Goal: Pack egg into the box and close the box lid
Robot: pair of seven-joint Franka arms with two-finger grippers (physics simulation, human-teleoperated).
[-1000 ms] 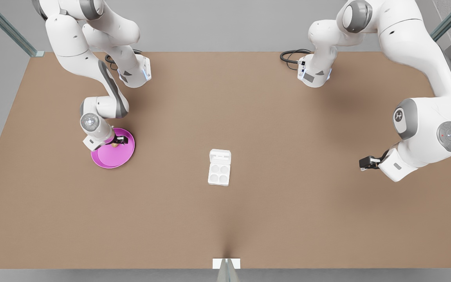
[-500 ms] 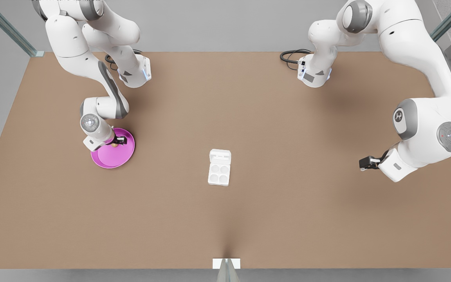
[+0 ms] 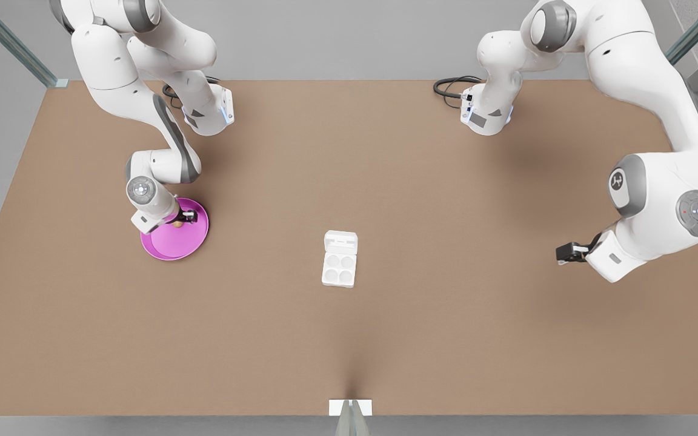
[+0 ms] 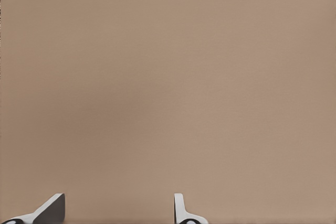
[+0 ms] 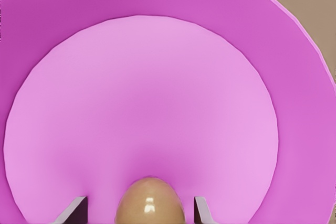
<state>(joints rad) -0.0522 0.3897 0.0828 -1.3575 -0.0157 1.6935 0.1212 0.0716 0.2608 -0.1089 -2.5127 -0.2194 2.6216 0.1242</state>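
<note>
Starting nearest the front view's camera, you have the box [image 3: 339, 267] in the middle of the table [image 3: 349, 339], its four cups bare and the box lid [image 3: 341, 240] laid back flat on the far side; that open flap is why the cups can be reached from above.

Off at the front view's right, your left gripper [image 3: 562, 254] hangs over bare table, well apart from the box. The left wrist view shows its fingertips [image 4: 181, 211] spread wide with nothing between them, so that arm waits, probably kept back for the lid.

Farther off, at the front view's left, your right gripper [image 3: 184, 217] is down over the pink plate [image 3: 164, 249]. In the right wrist view the egg [image 5: 150, 200] lies between the two fingers [image 5: 202, 211], with a strip of plate showing on each side, so the claw looks released around it, not clenched; the egg's lower part is cut off, so treat that as likely. I'd judge this the moment before the squeeze: the fingers straddle the egg so they can pinch its sides evenly.
</note>
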